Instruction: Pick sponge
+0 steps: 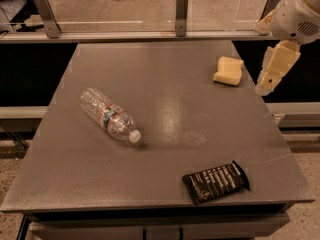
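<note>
Grey counter [165, 69]: you are looking at a matte slab that fills most of the view, with a soft patch of reflected light near its middle. Three loose things lie on it.
Sponge [228, 70]: your target is a pale yellow foam block, thick and round-edged. It lies flat in the far right part of the counter, close to the right edge, and touches neither the bottle nor the packet.
Hand [264, 86]: it is cream-coloured and hangs past the right edge of the counter, just beside the sponge on its right. It is tilted, with its tip pointing down and slightly toward the counter. A strip of counter and dark background separates it from the sponge, so the two are apart. It is spread wide.
Arm [300, 14]: a white rounded housing sits in the top right corner, directly above the hand.
Bottle [107, 115]: clear plastic, on its side left of the middle. Its white cap [134, 137] points toward the near right, and a label band with red wraps its waist.
Black packet [215, 182]: flat, with white print, lying askew near the front right edge, well apart from the sponge.
Rail [150, 35]: a metal bar runs along the far edge with upright posts [182, 11] rising from it.
</note>
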Available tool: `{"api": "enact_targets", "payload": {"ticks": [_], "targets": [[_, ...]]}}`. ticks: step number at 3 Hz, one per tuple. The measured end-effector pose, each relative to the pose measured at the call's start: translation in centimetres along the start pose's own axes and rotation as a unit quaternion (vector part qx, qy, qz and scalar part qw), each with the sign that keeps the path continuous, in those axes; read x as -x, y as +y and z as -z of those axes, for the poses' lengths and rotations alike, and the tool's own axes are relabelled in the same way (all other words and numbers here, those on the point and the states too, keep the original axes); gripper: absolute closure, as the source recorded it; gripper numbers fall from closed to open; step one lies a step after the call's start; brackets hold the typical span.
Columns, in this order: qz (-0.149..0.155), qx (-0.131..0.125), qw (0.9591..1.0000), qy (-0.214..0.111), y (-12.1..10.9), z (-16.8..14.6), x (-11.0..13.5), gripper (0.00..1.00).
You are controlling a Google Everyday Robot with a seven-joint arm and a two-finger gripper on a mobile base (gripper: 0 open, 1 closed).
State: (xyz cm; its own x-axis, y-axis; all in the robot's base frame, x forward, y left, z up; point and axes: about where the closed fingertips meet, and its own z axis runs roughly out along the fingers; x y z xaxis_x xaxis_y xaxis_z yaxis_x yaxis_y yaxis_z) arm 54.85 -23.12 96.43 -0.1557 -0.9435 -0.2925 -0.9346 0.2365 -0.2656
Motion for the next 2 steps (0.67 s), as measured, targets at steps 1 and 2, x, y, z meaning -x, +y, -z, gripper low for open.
{"api": "enact_targets", "payload": {"ticks": [1, 2], "targets": [[-0.013, 0.005, 0.9996, -0.026, -5.3, -3.3, -0.9, 0.00], [-0.039, -0.008, 0.9972, -0.064, -9.4, -5.4, -1.9, 0.00]]}}
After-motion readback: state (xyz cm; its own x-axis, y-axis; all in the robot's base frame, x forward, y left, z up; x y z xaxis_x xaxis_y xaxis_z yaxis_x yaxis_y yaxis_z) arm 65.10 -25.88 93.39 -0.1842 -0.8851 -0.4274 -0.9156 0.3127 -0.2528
